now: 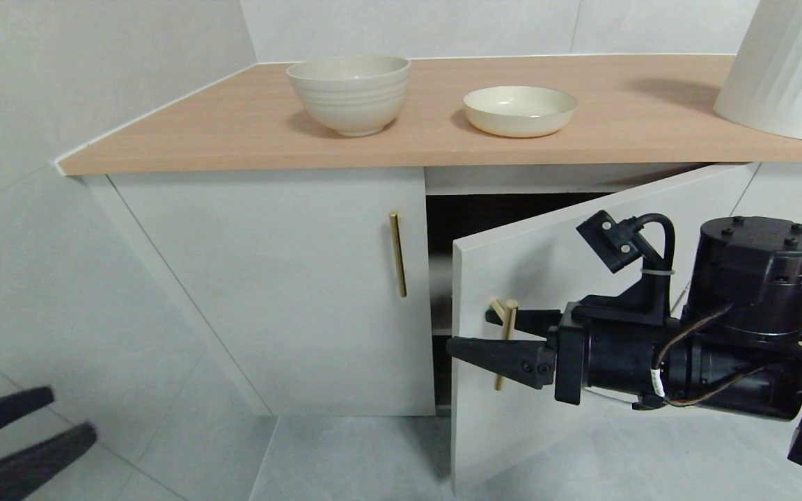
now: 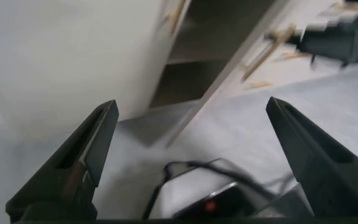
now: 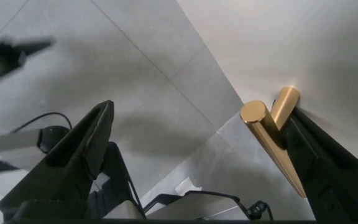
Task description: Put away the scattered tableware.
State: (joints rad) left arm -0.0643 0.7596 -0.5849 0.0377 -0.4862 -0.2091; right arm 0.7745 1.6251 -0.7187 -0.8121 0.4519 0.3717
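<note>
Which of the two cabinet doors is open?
The right door, swung outward with the right end effector at its gold handle; the left door sits shut.

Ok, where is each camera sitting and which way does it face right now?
Head: high, facing forward-down at the cabinet door; left end effector and right end effector show.
Left wrist: behind its open fingers, facing floor and cabinet.
Right wrist: behind its fingers, facing the gold handle.
Shared: all see that handle.

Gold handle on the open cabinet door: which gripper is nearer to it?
Right. The right gripper straddles the gold handle with open fingers; the left gripper hangs low, far from it.
</note>
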